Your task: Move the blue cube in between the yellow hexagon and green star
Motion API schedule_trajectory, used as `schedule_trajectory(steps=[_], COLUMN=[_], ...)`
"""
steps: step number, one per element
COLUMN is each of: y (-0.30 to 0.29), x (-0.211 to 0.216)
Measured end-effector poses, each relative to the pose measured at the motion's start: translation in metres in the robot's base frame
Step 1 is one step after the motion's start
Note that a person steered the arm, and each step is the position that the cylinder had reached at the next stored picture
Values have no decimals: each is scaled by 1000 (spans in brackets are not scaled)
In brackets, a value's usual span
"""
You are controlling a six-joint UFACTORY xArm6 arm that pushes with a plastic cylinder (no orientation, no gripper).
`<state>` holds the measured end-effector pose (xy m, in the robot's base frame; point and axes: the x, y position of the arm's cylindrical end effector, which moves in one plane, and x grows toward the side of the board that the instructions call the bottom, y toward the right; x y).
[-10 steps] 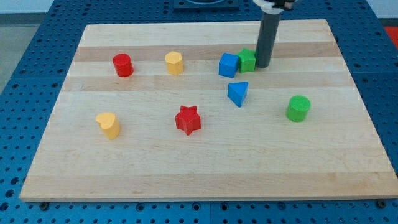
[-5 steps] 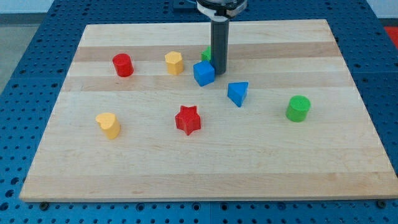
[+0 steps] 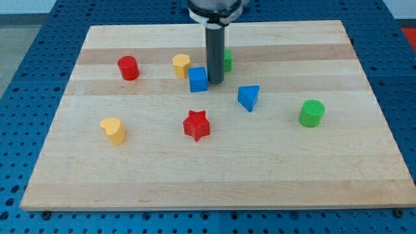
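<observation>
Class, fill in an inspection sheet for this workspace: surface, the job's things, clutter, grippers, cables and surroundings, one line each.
Surface: wooden board, pale, level.
Job's things: blue cube lies just right of the yellow hexagon; green star is mostly hidden behind the rod, right of the cube.
Clutter: red cylinder, yellow heart, red star, blue triangle, green cylinder.
Grippers: none; my tip sits against the cube's right side.
Cables: nothing seen.
Surroundings: blue perforated table around the board.
</observation>
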<state>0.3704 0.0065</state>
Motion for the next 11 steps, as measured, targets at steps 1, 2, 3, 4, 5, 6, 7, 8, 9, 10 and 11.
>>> schedule_trajectory(steps=[1, 2, 3, 4, 5, 6, 7, 8, 9, 10, 11], y=[15, 13, 13, 9, -34, -40, -40, -31, -30, -46, -95], x=[0, 22, 22, 32, 32, 32, 31, 0, -4, 5, 37])
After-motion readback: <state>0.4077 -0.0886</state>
